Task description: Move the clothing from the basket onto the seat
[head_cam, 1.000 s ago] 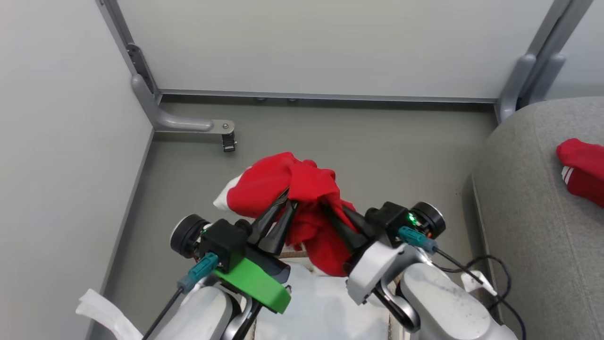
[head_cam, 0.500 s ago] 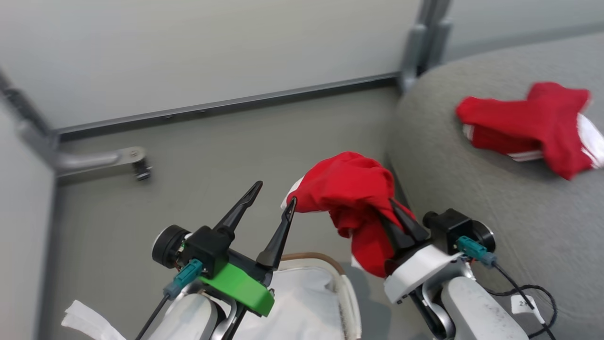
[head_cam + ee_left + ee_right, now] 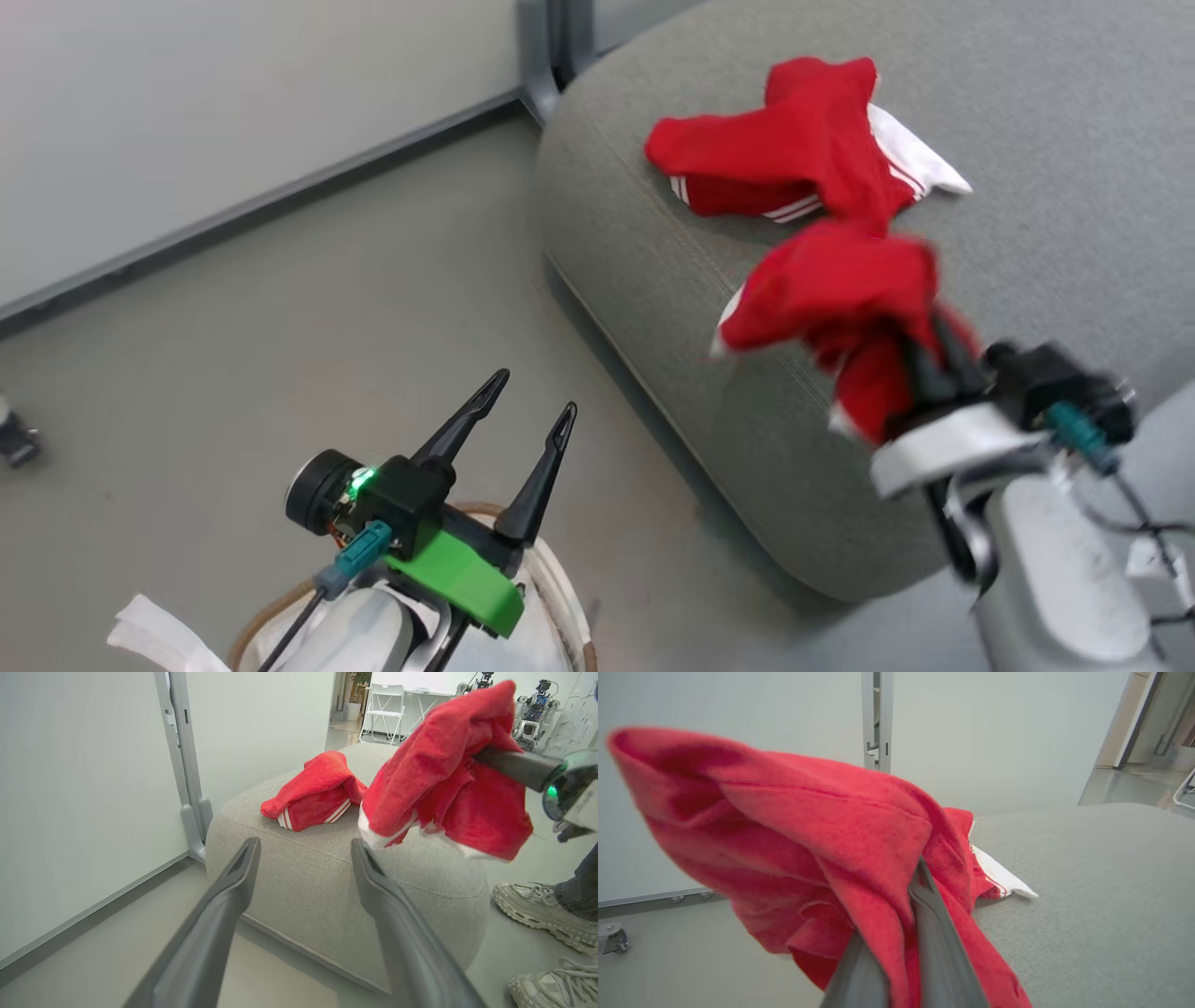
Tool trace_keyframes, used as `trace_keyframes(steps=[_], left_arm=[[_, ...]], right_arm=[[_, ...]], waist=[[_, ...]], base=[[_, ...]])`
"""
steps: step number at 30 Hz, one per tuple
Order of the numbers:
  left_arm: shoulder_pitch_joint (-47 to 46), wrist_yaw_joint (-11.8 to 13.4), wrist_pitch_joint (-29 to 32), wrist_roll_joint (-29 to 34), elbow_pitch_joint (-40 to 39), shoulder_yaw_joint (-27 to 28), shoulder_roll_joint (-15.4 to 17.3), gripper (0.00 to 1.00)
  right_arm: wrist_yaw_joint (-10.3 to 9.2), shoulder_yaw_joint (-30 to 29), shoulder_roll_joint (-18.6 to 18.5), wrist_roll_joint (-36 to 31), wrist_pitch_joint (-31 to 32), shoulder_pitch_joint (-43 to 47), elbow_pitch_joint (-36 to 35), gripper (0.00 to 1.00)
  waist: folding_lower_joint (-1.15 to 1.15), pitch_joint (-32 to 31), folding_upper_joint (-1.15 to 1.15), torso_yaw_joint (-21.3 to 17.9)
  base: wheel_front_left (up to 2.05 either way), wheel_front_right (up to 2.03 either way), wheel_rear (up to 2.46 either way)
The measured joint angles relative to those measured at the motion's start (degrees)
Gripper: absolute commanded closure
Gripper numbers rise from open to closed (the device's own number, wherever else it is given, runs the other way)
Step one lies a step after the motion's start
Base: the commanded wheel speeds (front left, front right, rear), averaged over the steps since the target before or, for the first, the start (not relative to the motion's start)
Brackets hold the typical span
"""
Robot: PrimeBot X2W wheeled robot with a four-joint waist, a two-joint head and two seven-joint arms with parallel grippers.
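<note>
Now the right tool (image 3: 926, 347) is gripping a red garment (image 3: 831, 289) above the seat (image 3: 653, 308), while the left tool (image 3: 537, 392) is hanging, fingers apart, by the basket (image 3: 562, 597).

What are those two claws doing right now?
Left gripper: open, holding nothing.
Right gripper: shut on a red garment, held up off the seat.

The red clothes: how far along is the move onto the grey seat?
Done: one red garment lies on the seat. In hand: the right tool grips a second garment above the seat. Remaining: dropping it; the open left tool hovers over the basket.
</note>
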Motion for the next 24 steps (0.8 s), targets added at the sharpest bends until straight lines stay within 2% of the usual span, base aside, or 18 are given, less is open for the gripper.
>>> trace_keyframes(steps=[3, 6, 10, 12, 21, 24], left_arm=[[-0.1, 0.0, 0.0, 0.0, 0.1, -0.3, 1.5, 0.0], [-0.3, 0.0, 0.0, -0.1, -0.3, -0.7, 3.3, 0.0], [-1.9, 0.0, 0.0, -0.4, -1.2, -1.1, 5.8, 0.0], [-2.4, 0.0, 0.0, -0.5, -1.6, -1.3, 6.9, 0.0], [-5.8, 0.0, 0.0, -1.3, -3.4, -1.6, 11.2, 0.0], [-6.9, 0.0, 0.0, -1.5, -3.7, -1.7, 12.1, 0.0]], right_arm=[[0.0, -5.8, -0.2, -5.4, 0.0, -5.3, -1.8, 1.0], [0.0, -11.1, -2.3, -9.4, 0.0, -11.3, -2.3, 1.0], [0.0, -15.9, -5.6, -15.9, 0.0, -19.4, 0.3, 1.0], [0.0, -17.9, -5.9, -17.9, 0.0, -23.2, 2.2, 1.0], [0.01, -26.2, -3.8, -29.0, 3.2, -32.4, 7.4, 1.0], [0.01, -30.8, -2.9, -32.8, 3.8, -33.6, 8.9, 1.0]], waist=[[0.0, 2.2, 0.0, -1.6], [0.0, 4.5, 0.0, -2.4], [0.0, 8.1, 0.0, -2.6], [0.0, 10.0, 0.0, -2.3], [0.01, 18.8, 0.0, 1.0], [0.01, 21.6, 0.0, 2.5]], base=[[0.0, 0.0, 0.0], [0.0, 0.0, 0.0], [0.0, 0.0, 0.0], [0.0, 0.0, 0.0], [0.0, 0.0, 0.0], [0.0, 0.0, 0.0]])
